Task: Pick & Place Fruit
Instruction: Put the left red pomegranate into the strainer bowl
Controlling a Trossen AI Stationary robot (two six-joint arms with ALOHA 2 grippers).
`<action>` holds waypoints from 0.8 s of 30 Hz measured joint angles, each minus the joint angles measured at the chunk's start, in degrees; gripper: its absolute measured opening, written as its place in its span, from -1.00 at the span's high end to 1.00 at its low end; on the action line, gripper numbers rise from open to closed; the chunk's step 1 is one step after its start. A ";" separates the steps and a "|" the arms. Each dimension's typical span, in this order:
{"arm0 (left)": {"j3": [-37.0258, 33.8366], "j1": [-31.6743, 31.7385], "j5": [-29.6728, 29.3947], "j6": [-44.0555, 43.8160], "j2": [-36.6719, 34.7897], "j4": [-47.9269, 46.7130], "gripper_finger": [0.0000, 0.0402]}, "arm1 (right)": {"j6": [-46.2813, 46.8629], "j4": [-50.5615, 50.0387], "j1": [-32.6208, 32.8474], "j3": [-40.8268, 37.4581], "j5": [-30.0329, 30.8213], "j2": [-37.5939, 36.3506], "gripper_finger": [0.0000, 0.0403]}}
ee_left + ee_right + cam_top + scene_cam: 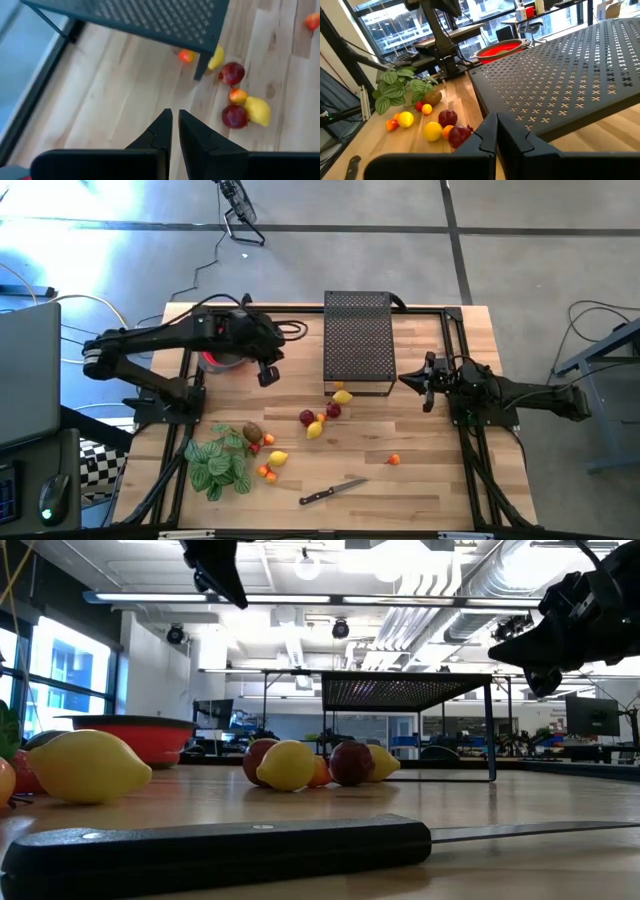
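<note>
A: Where is the left gripper (268,374) now?

B: It hangs high above the table, just beside the red bowl (216,360), with the fingers almost pressed together and nothing between them. The right gripper (428,383) waits clenched by the black rack (358,340).

A: And the fruit?

B: A small group, two lemons, two apples (234,115) and a small orange fruit, lies ahead of it and below, near the rack's corner.

A: How to do it well?

B: I think it should spread the fingers first, then descend straight over one piece.
</note>
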 joint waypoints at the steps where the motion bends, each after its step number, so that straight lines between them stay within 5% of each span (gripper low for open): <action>1: -0.02 0.03 0.57 -0.10 0.77 0.11 0.81 | -0.03 0.00 0.00 0.00 0.02 0.19 0.99; 17: -0.04 0.05 1.84 -11.23 12.84 3.74 -0.32 | -3.55 0.20 0.00 0.00 0.17 0.41 0.99; 24: -0.04 0.05 6.93 -21.25 15.15 5.60 -0.58 | -4.23 0.20 0.00 0.00 0.11 0.41 0.99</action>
